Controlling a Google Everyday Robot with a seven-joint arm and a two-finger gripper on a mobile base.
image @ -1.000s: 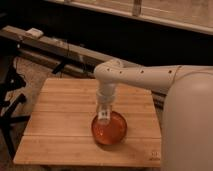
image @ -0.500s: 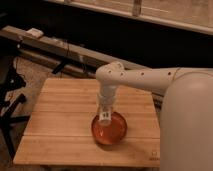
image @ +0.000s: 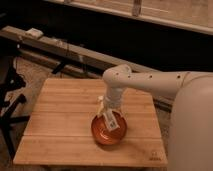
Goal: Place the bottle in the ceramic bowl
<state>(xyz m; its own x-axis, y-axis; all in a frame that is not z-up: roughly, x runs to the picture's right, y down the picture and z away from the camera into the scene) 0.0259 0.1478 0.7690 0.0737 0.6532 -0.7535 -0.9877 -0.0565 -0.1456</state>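
Observation:
The orange-red ceramic bowl (image: 100,134) sits on the wooden table (image: 60,125), right of its middle and near the front. My gripper (image: 107,109) hangs from the white arm (image: 150,82) directly over the bowl's back rim. The whitish bottle (image: 111,121), with a pale label bearing dark marks, lies tilted just below the gripper, inside the bowl's outline. Its upper end is at the gripper's tip. Whether it is held or resting in the bowl does not show.
My white body (image: 192,130) fills the right side beside the table's right edge. A dark stand with legs (image: 10,100) is on the floor to the left. A long grey beam (image: 65,50) runs behind the table.
The arm and gripper stay over the bowl almost unmoved. The bottle sits slightly lower into the bowl than before.

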